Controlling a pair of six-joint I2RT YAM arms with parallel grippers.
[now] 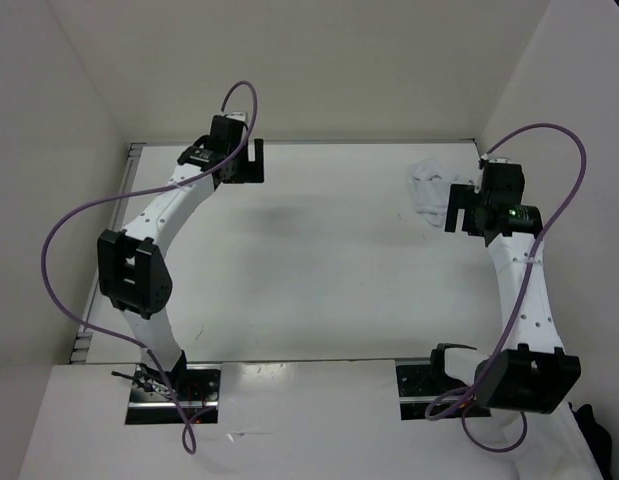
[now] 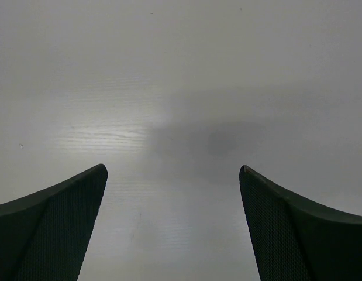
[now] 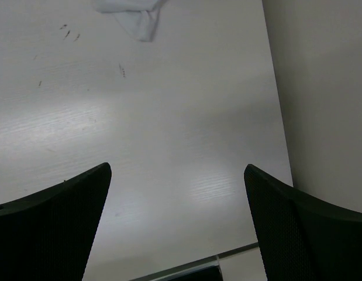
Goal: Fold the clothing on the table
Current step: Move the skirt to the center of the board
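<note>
The clothing (image 1: 425,188) is a small crumpled white garment lying near the far right corner of the table (image 1: 319,280). My right gripper (image 1: 457,208) hovers just to its right, open and empty. In the right wrist view only a tip of the clothing (image 3: 135,16) shows at the top edge, well beyond the open right gripper (image 3: 176,170), which has bare tabletop between its fingers. My left gripper (image 1: 253,160) is at the far left of the table, far from the garment. In the left wrist view the left gripper (image 2: 173,168) stands open over bare tabletop.
White walls (image 1: 319,70) close the table at the back and both sides; the right wall (image 3: 321,88) is close to my right gripper. A dark garment (image 1: 593,428) next to a white cloth heap (image 1: 549,452) lies off the table at the near right.
</note>
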